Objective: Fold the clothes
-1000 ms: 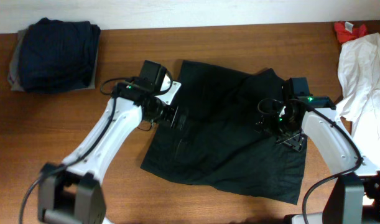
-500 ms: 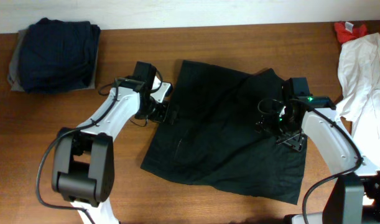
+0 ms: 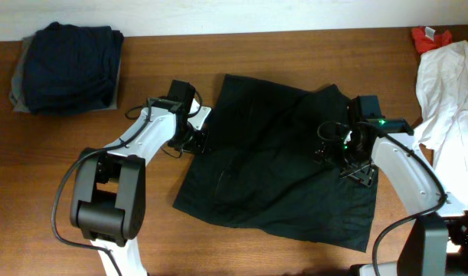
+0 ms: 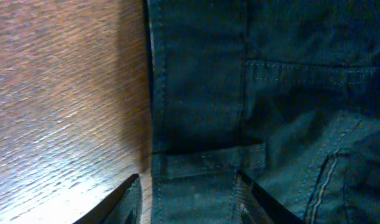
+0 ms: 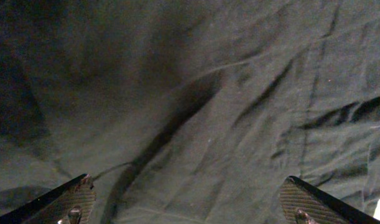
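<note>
The large black garment [image 3: 272, 169] of the clothes lies spread and wrinkled across the middle of the table. My left gripper [image 3: 205, 138] is at its left edge. In the left wrist view the gripper [image 4: 186, 180] straddles the stitched waistband [image 4: 202, 168], jaws half closed, with a broad stretch of wood showing beside the left fingertip [image 4: 129, 190]. My right gripper [image 3: 335, 157] hovers over the garment's right part. In the right wrist view it [image 5: 186, 183] stands wide open above creased black cloth [image 5: 196, 99], holding nothing.
A folded navy garment [image 3: 69, 65] rests on a grey one [image 3: 18, 96] at the back left corner. A white garment [image 3: 448, 84] and a red one [image 3: 429, 36] lie at the right edge. Bare wooden table [image 3: 80, 153] shows at the left.
My left arm has lowered to the garment's left edge, and its jaws have narrowed around the waistband. The right arm has not moved.
</note>
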You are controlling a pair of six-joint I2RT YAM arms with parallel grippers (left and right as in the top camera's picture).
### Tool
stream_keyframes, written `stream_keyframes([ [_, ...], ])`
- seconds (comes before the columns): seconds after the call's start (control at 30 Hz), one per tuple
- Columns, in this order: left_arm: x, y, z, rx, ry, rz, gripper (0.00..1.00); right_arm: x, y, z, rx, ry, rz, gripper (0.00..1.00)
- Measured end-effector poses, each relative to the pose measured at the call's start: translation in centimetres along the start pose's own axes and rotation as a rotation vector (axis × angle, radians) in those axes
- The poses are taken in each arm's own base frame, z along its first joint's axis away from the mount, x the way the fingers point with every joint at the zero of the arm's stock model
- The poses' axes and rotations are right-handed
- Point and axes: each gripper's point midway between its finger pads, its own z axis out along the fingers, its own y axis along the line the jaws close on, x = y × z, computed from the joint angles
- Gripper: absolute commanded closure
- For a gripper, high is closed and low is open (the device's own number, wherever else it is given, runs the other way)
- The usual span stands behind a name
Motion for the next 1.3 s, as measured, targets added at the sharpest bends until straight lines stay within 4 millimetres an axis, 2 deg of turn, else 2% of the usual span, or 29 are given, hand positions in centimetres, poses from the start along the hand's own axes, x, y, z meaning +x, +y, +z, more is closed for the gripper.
stream_keyframes([
  [0.23, 0.0, -0.5, 0.2, -0.004, 0.001, 0.015, 0.54, 0.0, 0.0, 0.0, 0.000, 0.000, 0.000, 0.02],
  [0.33, 0.0, -0.4, 0.6, -0.004, 0.007, 0.011, 0.73, 0.0, 0.0, 0.0, 0.000, 0.000, 0.000, 0.02],
  [0.4, 0.1, -0.2, 0.9, -0.005, 0.013, 0.016, 0.91, 0.0, 0.0, 0.0, 0.000, 0.000, 0.000, 0.02],
  [0.47, -0.1, -0.2, 0.9, -0.008, 0.008, 0.010, 0.98, 0.0, 0.0, 0.0, 0.000, 0.000, 0.000, 0.02],
  [0.6, -0.8, 0.6, 0.8, -0.059, -0.020, -0.017, 0.99, 0.0, 0.0, 0.0, 0.000, 0.000, 0.000, 0.02],
  [0.67, -1.4, 1.4, 0.7, -0.119, -0.042, -0.054, 0.99, 0.0, 0.0, 0.0, 0.000, 0.000, 0.000, 0.02],
  [0.77, -2.0, 3.8, 0.0, -0.228, -0.075, -0.136, 0.99, 0.0, 0.0, 0.0, 0.000, 0.000, 0.000, 0.02],
  [0.9, -1.5, 9.4, -1.6, -0.353, -0.105, -0.318, 0.99, 0.0, 0.0, 0.0, 0.000, 0.000, 0.000, 0.02],
  [0.93, -0.9, 11.2, -2.2, -0.376, -0.108, -0.388, 0.98, 0.0, 0.0, 0.0, 0.000, 0.000, 0.000, 0.02],
  [0.97, -0.4, 12.9, -2.7, -0.396, -0.110, -0.449, 0.81, 0.0, 0.0, 0.0, 0.000, 0.000, 0.000, 0.02],
  [1.0, 0.2, 14.4, -3.2, -0.409, -0.113, -0.510, 0.70, 0.0, 0.0, 0.0, 0.000, 0.000, 0.000, 0.02],
  [1.03, 0.7, 15.5, -3.5, -0.419, -0.113, -0.550, 0.66, 0.0, 0.0, 0.0, 0.000, 0.000, 0.000, 0.02],
  [1.07, 1.3, 16.5, -3.9, -0.427, -0.111, -0.594, 0.60, 0.0, 0.0, 0.0, 0.000, 0.000, 0.000, 0.02],
  [1.1, 2.2, 17.8, -4.3, -0.429, -0.106, -0.649, 0.49, 0.0, 0.0, 0.0, 0.000, 0.000, 0.000, 0.02],
  [1.13, 2.5, 18.3, -4.4, -0.423, -0.105, -0.681, 0.38, 0.0, 0.0, 0.0, 0.000, 0.000, 0.000, 0.02],
  [1.17, 2.8, 18.5, -4.5, -0.418, -0.100, -0.692, 0.32, 0.0, 0.0, 0.0, 0.000, 0.000, 0.000, 0.02],
  [1.3, 3.6, 18.6, -4.9, -0.416, -0.071, -0.724, 0.30, 0.0, 0.0, 0.0, 0.000, 0.000, 0.000, 0.02],
])
